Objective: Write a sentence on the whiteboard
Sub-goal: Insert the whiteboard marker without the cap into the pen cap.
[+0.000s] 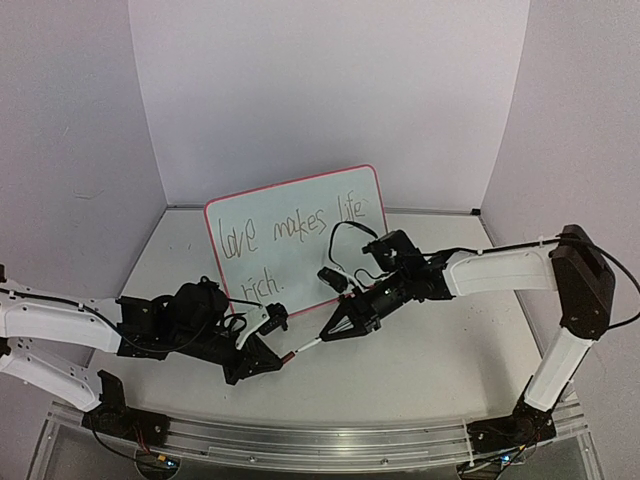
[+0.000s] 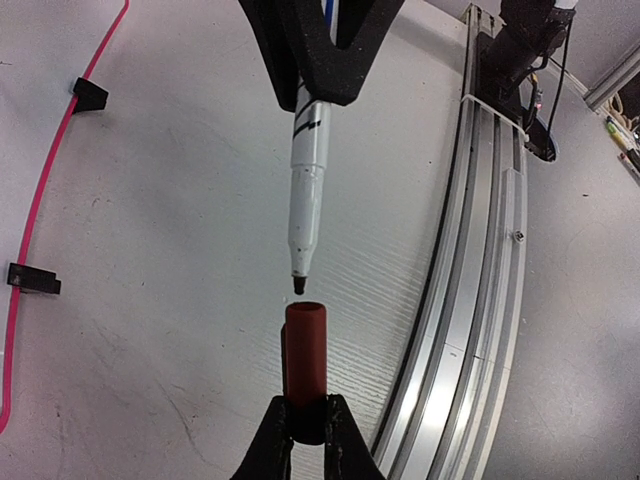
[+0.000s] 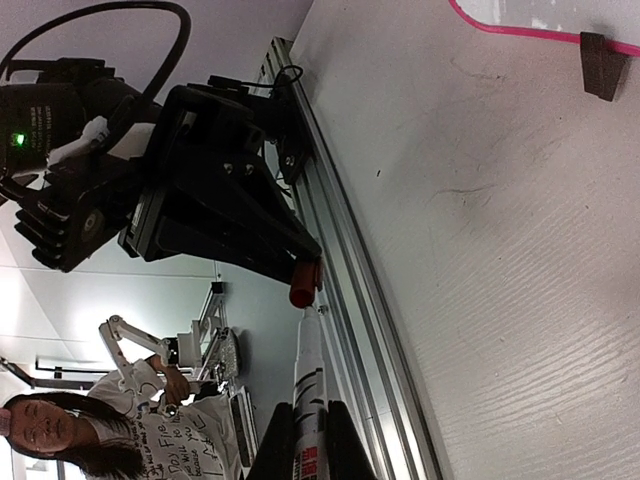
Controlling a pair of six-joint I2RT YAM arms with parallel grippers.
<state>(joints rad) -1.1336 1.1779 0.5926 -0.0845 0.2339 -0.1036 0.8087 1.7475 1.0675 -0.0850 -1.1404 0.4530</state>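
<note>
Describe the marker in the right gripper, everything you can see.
The marker has a slim white plastic-looking barrel with dark print, a tapered nose and a bare dark tip. The right gripper is shut on its barrel, holding it above the table. Its tip points at the open mouth of a red cap held in the left gripper; a small gap separates them.

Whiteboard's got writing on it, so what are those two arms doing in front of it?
The sentence "love makes life rich." is written on the whiteboard, which stands propped on the table. The right gripper holds a white marker, and the left gripper holds a red cap. The marker's tip is lined up just short of the cap's open end, not yet inside, so they look about to cap the pen.
</note>
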